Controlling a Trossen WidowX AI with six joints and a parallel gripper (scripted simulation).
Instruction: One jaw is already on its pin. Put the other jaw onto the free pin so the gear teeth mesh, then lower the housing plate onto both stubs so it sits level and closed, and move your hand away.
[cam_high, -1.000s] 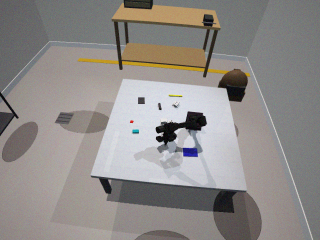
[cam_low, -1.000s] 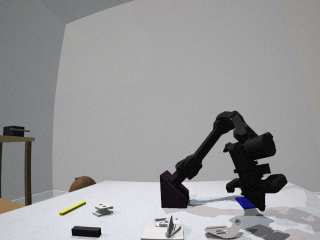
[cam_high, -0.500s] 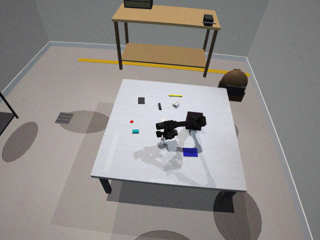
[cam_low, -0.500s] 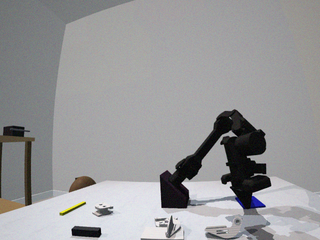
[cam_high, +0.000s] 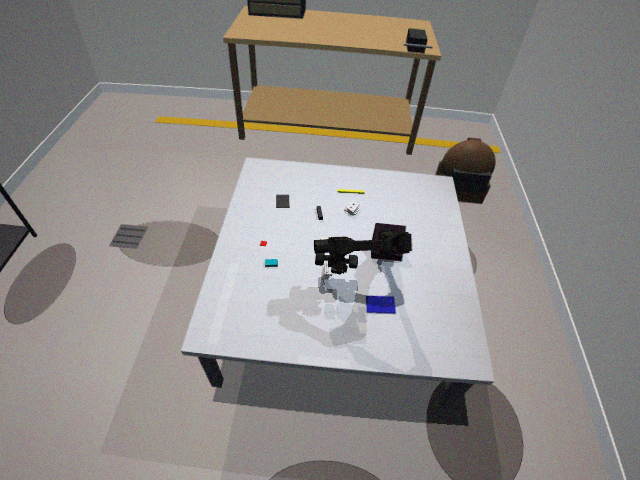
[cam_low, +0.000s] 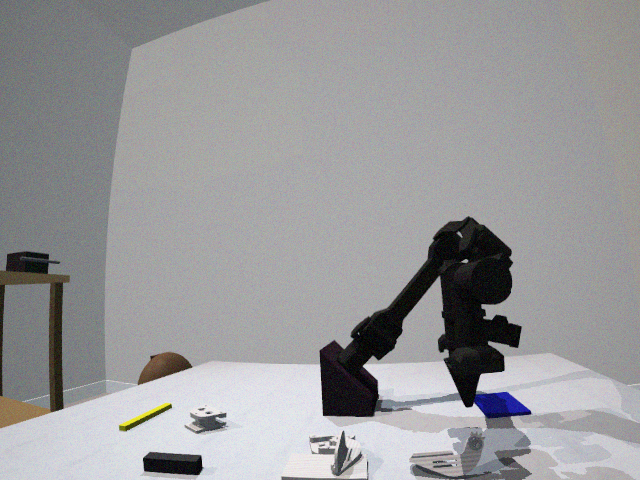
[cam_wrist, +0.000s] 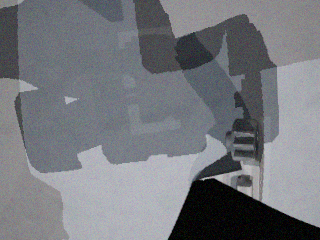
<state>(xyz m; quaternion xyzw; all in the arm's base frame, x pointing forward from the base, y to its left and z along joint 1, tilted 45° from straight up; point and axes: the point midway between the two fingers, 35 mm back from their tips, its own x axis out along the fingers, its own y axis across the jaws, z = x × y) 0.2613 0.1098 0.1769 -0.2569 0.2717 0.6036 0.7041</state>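
My gripper (cam_high: 338, 269) (cam_low: 468, 404) (cam_wrist: 203, 190) is shut and empty, pointing down above the table close to the loose jaw. The loose grey-white jaw (cam_high: 326, 270) (cam_low: 439, 460) (cam_wrist: 245, 186) lies on the table, its toothed round end raised in the exterior view. It is at the right of the wrist view, partly behind the black fingers. The pale base (cam_low: 302, 466) is at the bottom of the exterior view with the mounted jaw (cam_low: 341, 457) on it; the arm hides it in the top view. The white housing plate piece (cam_high: 352, 208) (cam_low: 207, 418) stands apart.
A blue plate (cam_high: 381, 304) (cam_low: 502, 404) lies near the arm. A yellow bar (cam_high: 351, 191) (cam_low: 145, 416), a black block (cam_high: 319, 212) (cam_low: 172, 463), a dark square (cam_high: 282, 200), a red piece (cam_high: 263, 243) and a teal block (cam_high: 271, 262) also lie on the table.
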